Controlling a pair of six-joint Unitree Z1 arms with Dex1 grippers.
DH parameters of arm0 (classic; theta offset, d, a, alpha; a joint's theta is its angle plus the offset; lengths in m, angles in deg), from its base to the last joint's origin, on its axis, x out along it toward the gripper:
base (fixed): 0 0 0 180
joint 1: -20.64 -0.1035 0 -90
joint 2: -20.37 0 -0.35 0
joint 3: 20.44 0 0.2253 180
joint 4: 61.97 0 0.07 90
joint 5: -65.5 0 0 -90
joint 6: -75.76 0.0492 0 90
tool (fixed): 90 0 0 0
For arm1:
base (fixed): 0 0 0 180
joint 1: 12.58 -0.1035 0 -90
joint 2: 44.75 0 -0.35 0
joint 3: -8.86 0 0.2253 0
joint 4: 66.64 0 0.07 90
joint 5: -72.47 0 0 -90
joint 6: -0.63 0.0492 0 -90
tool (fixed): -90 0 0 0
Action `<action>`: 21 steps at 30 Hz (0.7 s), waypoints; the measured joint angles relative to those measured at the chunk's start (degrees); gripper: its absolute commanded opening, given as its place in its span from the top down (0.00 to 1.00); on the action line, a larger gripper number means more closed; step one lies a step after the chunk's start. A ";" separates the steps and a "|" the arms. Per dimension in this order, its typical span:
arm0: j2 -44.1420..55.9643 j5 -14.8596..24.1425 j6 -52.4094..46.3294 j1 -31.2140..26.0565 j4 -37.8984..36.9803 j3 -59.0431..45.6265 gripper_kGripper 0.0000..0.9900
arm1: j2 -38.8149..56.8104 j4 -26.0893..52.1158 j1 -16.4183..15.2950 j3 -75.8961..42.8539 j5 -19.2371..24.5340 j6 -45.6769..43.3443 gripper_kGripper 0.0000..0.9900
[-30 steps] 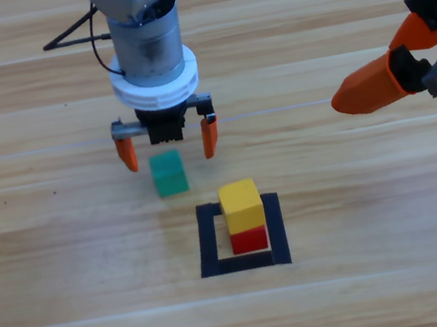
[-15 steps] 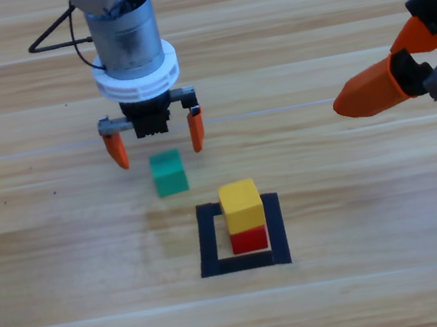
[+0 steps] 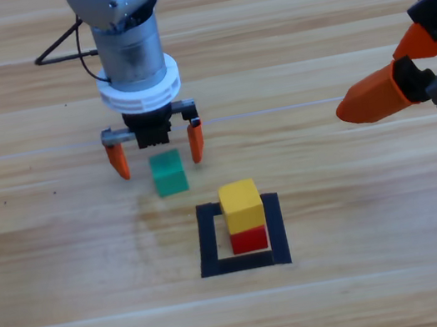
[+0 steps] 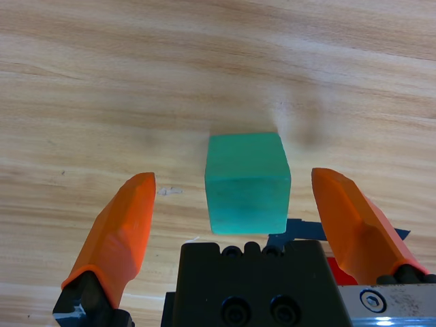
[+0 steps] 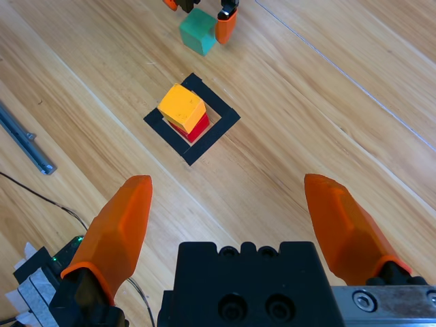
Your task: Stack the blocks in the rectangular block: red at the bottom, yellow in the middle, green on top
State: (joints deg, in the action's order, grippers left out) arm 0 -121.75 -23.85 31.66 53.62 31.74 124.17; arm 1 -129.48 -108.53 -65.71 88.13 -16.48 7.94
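The green cube [image 3: 169, 173] [image 4: 246, 182] [image 5: 198, 31] lies on the wood left of and behind the rectangular block [image 3: 208, 241] [image 5: 226, 123], a black tape outline. Inside that outline the yellow cube [image 3: 240, 200] [image 5: 181, 104] rests on the red cube [image 3: 249, 239] [image 5: 196, 126]. My left gripper [image 3: 156, 152] [image 4: 238, 225] hangs open just behind the green cube, one jaw on each side, touching nothing. Far off at the right edge waits my right gripper [image 3: 376, 97] [image 5: 231, 225], open and holding nothing.
A black cable [image 3: 66, 42] runs behind the left arm. In the right wrist view a grey metal bar [image 5: 24, 139] and thin wires lie at the left. Bare wood surrounds the outline.
The left gripper has shifted left and drawn a little nearer to the green cube, staying open. The cubes and the right arm have hardly moved.
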 measured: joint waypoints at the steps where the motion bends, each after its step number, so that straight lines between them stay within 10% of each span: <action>1: -0.15 -0.01 -0.02 0.00 -0.03 0.00 0.01 | 0.00 0.00 0.00 0.00 0.00 0.00 0.01; 13: -1.58 -0.35 -1.19 0.34 -1.25 0.00 0.06 | 0.00 0.00 0.00 -0.06 0.00 0.00 0.01; 21: -2.05 -0.50 -1.66 0.89 -1.84 0.00 0.32 | 0.00 0.00 0.00 -0.07 0.00 0.00 0.01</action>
State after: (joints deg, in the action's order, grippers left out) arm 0 -123.80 -24.35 30.01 54.51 29.90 124.17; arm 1 -129.48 -108.53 -65.71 88.06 -16.48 7.94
